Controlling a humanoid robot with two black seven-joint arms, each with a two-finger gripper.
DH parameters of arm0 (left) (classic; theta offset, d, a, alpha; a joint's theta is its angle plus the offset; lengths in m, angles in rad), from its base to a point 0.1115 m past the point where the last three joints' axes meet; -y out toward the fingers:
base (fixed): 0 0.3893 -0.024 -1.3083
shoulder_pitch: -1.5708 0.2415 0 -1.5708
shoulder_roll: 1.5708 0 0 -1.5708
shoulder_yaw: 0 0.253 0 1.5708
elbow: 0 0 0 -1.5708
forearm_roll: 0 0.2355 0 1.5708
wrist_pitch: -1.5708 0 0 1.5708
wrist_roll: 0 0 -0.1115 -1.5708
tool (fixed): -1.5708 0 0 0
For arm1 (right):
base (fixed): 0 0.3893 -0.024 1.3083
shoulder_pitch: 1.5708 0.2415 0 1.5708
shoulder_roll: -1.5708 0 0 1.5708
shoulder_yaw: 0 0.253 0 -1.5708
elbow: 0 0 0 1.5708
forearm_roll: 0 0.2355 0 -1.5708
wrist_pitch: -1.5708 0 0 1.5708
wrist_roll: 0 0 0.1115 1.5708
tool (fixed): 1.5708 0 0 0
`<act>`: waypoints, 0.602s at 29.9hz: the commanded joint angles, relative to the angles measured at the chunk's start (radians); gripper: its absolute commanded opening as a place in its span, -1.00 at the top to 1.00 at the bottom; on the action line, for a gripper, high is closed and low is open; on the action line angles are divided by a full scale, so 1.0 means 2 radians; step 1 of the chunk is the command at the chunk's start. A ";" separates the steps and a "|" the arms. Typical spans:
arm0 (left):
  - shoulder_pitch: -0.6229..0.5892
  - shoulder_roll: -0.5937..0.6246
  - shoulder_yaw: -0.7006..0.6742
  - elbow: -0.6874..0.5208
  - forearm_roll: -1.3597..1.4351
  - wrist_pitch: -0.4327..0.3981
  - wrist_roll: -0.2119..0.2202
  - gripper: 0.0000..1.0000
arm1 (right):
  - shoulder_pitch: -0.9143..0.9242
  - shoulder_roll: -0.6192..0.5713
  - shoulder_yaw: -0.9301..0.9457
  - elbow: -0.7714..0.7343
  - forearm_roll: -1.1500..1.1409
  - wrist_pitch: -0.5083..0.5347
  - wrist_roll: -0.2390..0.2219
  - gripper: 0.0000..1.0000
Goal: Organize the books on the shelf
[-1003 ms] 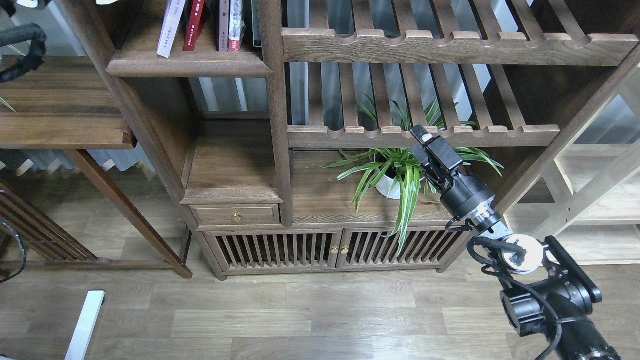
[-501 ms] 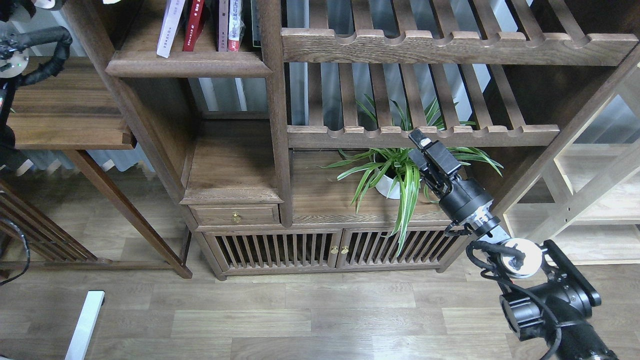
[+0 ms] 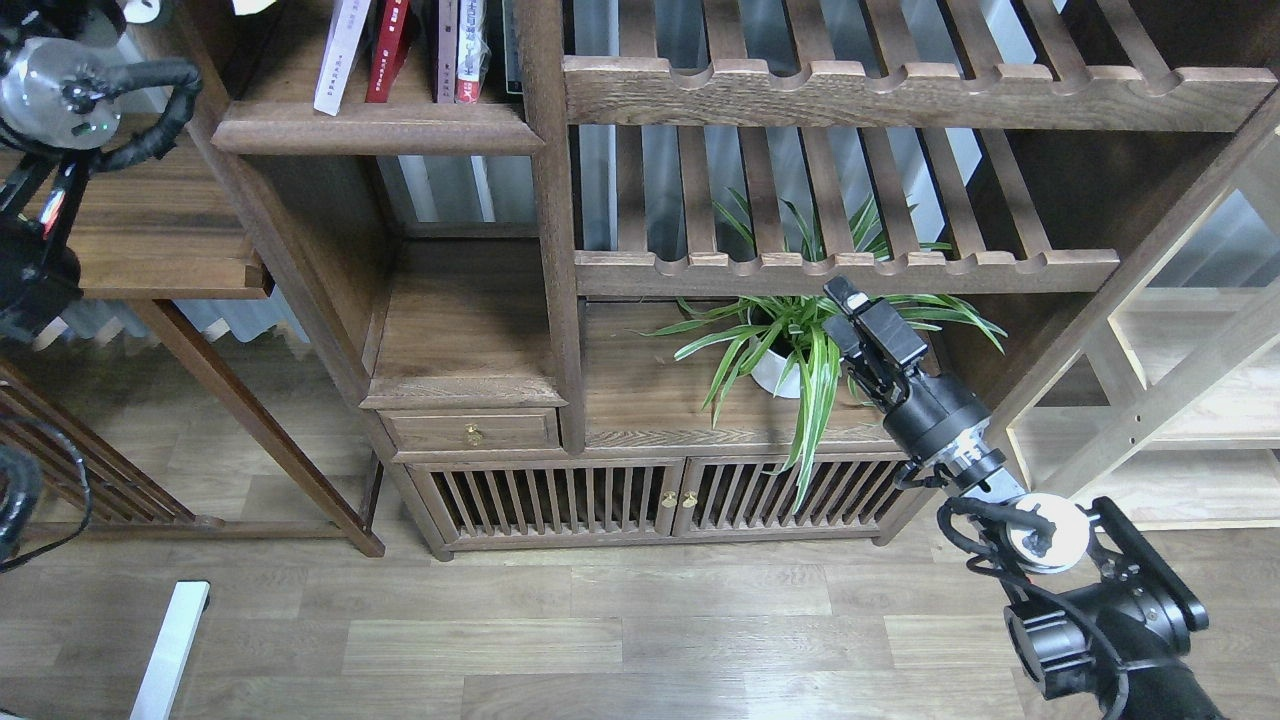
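Books point(image 3: 400, 50), four spines counted, stand on the shelf point(image 3: 375, 128) at top left, leaning slightly. Left of the shelf, one left arm point(image 3: 60, 90) enters; its gripper is out of view. Right of and well below the shelf, the right gripper point(image 3: 858, 310) hangs before one potted plant point(image 3: 790, 350); its opening cannot be told.

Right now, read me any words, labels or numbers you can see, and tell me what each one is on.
Nothing can be read.
White book: dark marks down its spine, too small.
Red book: pale spine lettering, blurred.
Book with a red-and-white spine: print too small.
Right gripper and the shelf: no text visible.
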 commanded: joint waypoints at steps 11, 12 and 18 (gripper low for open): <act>-0.035 -0.006 0.052 0.047 -0.001 -0.002 -0.029 0.68 | -0.001 -0.013 0.004 0.003 0.003 0.000 0.000 -0.80; -0.037 -0.006 0.055 0.051 -0.001 -0.002 -0.032 0.68 | -0.001 -0.012 0.004 0.003 0.003 0.000 0.000 -0.80; -0.045 -0.006 0.066 0.072 -0.001 -0.004 -0.035 0.62 | -0.001 -0.012 0.003 0.003 0.004 0.000 0.000 -0.80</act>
